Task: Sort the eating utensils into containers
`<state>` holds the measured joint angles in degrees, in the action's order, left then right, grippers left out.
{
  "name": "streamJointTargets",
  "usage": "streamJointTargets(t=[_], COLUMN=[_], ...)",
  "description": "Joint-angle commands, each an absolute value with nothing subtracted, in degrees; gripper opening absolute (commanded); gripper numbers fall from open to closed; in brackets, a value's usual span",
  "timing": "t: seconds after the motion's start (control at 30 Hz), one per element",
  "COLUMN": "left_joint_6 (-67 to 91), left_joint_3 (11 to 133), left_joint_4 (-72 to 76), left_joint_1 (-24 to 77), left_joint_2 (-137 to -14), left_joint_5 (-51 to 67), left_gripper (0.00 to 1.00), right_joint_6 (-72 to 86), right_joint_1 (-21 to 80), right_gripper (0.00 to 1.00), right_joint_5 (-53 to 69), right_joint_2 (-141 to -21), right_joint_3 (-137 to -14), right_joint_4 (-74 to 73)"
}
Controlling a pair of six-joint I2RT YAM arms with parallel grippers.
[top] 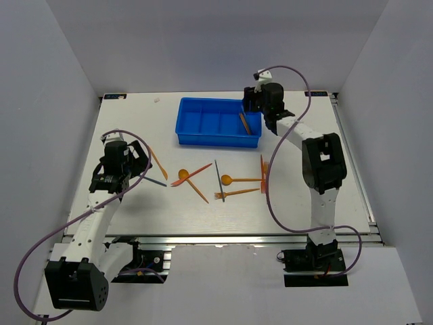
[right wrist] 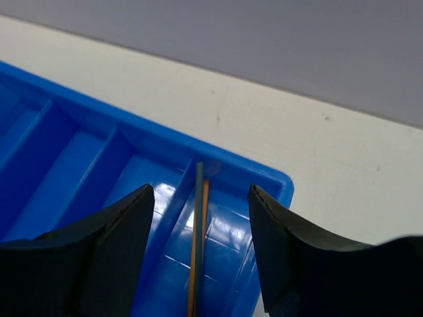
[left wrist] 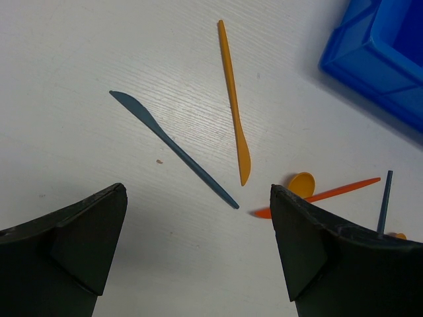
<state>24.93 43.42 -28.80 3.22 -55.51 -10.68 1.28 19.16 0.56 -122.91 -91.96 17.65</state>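
Looking down from above, you find the blue tray [top: 210, 141] at 12 o'clock on the table [top: 135, 217], with its four compartments side by side. Your right gripper [right wrist: 199, 195] hangs over the compartment at the tray's 3 o'clock end. In the right wrist view its fingers [right wrist: 119, 244] are spread apart and touch nothing. Between them, down in that end compartment, a dark blue stick [right wrist: 198, 224] and an orange stick [right wrist: 192, 277] lie side by side, close along the divider wall.

Your left gripper [left wrist: 197, 197] sits at 9 o'clock on the table, jaws spread wide and holding nothing. Just ahead of it a dark blue knife [left wrist: 172, 148] lies flat on the table, and an orange knife [left wrist: 232, 105] lies just beside it towards 1 o'clock. Their near ends are close but apart. Past the gripper's right finger you see a small orange spoon [left wrist: 301, 183] with a red-orange stick [left wrist: 330, 193] against it, and a dark thin stick [left wrist: 384, 198] beyond them.

The rest of the utensils are scattered at the table's centre, at the tray's 6 o'clock. The dark thin stick [top: 198, 193] lies there with a long-handled orange spoon [top: 227, 179] and an orange fork [top: 237, 193] below it. Another orange fork [top: 264, 169] lies towards 3 o'clock, close to the right arm's cable [top: 269, 196].
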Motion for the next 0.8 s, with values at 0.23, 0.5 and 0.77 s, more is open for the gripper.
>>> streamJointTargets(t=[0.23,0.5,0.77], left_joint_6=[25.1,25.8,25.9], left_joint_3=[43.1,43.2,43.1], left_joint_4=[-28.7,-29.7,-29.5], left_joint_1=[3.7,3.8,3.9], left_joint_2=[-53.7,-52.3,-50.7], left_joint_5=[-11.1,-14.0,-14.0], left_gripper=[0.98,0.98,0.98], right_joint_6=[5.8,23.6,27.6], right_joint_1=[25.0,45.1,51.9], right_gripper=[0.70,0.50,0.38], right_joint_5=[-16.3,-28.3,-25.1], right_joint_2=[-102.9,-96.2,-106.7], right_joint_3=[-90.2,-77.4,-82.2], right_joint_4=[4.5,-20.6,-26.6])
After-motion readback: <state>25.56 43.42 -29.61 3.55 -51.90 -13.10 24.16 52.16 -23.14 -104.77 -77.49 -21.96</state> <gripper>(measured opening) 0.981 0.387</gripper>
